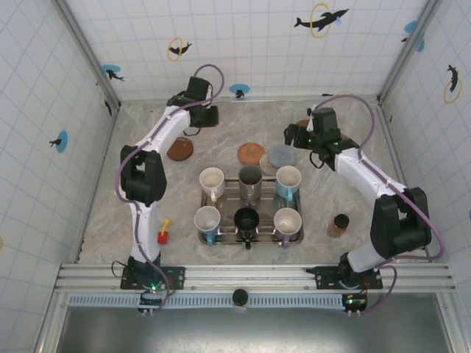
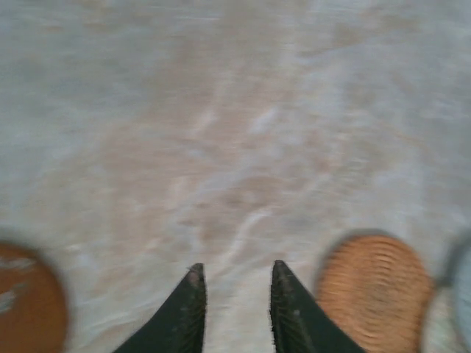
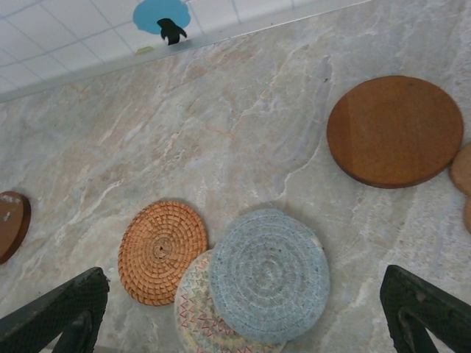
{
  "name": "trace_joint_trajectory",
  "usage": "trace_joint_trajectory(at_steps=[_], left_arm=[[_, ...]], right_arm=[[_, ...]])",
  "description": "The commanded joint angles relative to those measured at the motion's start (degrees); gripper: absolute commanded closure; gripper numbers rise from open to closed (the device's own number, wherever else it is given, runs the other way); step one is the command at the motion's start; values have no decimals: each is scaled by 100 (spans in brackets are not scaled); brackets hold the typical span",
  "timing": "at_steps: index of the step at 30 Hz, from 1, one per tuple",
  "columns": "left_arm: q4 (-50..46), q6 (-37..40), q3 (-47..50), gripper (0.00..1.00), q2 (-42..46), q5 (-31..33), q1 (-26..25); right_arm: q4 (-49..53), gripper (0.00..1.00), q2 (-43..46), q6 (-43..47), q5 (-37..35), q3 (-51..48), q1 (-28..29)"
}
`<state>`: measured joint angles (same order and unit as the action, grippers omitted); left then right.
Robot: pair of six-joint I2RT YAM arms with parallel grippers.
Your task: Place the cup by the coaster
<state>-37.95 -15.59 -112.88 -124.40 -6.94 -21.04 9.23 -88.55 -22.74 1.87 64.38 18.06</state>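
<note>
The table (image 1: 103, 209) is a pale, marble-patterned slab, boxed in on three sides by white tiled walls (image 1: 257, 51) dotted with dolphin and whale stickers. From above, a metal tray (image 1: 266, 209) lies at the centre. The coasters lie just past it toward 12 o'clock. An orange woven coaster (image 1: 250, 153) has a blue-grey woven coaster (image 1: 282, 156) at its 3 o'clock, and that one overlaps a patterned coaster (image 3: 195, 315). A brown wooden coaster (image 1: 179, 149) sits apart toward 10 o'clock.

Six cups stand upright on the tray in two rows of three, none off it. In the far row are a white cup (image 1: 212, 179) at 11 o'clock, a steel cup (image 1: 250, 178) at 12 and a light blue cup (image 1: 288, 177) at 1. In the near row a left pale cup (image 1: 207, 218) and a right pale cup (image 1: 287, 220) flank a black cup (image 1: 246, 218). The pale ones show bare insides; the steel and black ones are too dark to tell. A small jar (image 1: 339, 224) with a dark lid and brown contents stands on the table at 4 o'clock. A red and yellow toy (image 1: 163, 235) lies at 8 o'clock.

The left gripper (image 2: 237, 273) hovers over bare table at 11 o'clock. Its fingers are drawn narrow, with a slit of marble showing between them, and hold nothing; its wrist view is blurred. The right gripper (image 3: 244, 283) hangs at 1 o'clock above the woven coasters, spread wide and holding nothing.
</note>
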Motion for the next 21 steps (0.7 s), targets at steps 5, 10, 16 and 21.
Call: trace_joint_trajectory(at_steps=[5,10,16,21], left_arm=[[-66,-168,-837,94,-778,-1397,-509],[-176,-179,-1008,98,-1268,-1456,-822],[-175,-211,-936,100,-1520,-1469,-933],[-166,-259,-868,100,-1719,-1477,-964]], right_arm=[[431,42,-885,227,797,1125,-119],[1120,75,-1658,435,1257,1841,-131],[1239,100,-2203,433,1476,2035,-136],[1221,100,-2441,415,1500,2025,-128]])
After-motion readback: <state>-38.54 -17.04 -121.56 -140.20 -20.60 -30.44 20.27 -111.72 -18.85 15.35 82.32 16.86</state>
